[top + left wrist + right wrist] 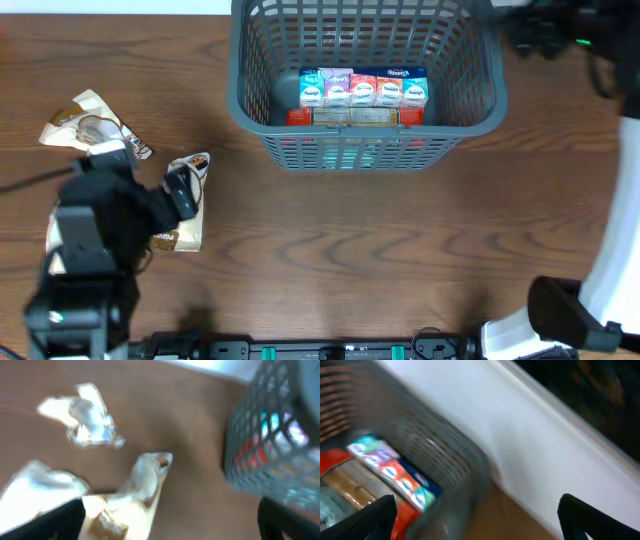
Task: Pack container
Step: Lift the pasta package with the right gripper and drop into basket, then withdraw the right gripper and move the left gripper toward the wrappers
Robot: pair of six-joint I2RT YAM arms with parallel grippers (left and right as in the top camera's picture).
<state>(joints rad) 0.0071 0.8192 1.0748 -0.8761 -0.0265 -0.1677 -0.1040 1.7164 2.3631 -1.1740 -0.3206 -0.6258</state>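
The dark grey lattice container (470,70) stands at the back middle of the table, with a row of colourful small packets (363,88) and red packets inside. Three tan snack packets lie at the left: one (92,125) further back, one (186,215) under my left arm, one under my left gripper. My left gripper (180,192) is open just above that packet, which shows blurred in the left wrist view (135,495). My right gripper (545,35) is open and empty by the container's far right corner; its view shows the container wall (445,455) and the packets (395,472).
A white wall (545,445) runs behind the container. Bare brown wood table (400,230) lies between the container and the front edge. A white robot base (610,270) stands at the right edge.
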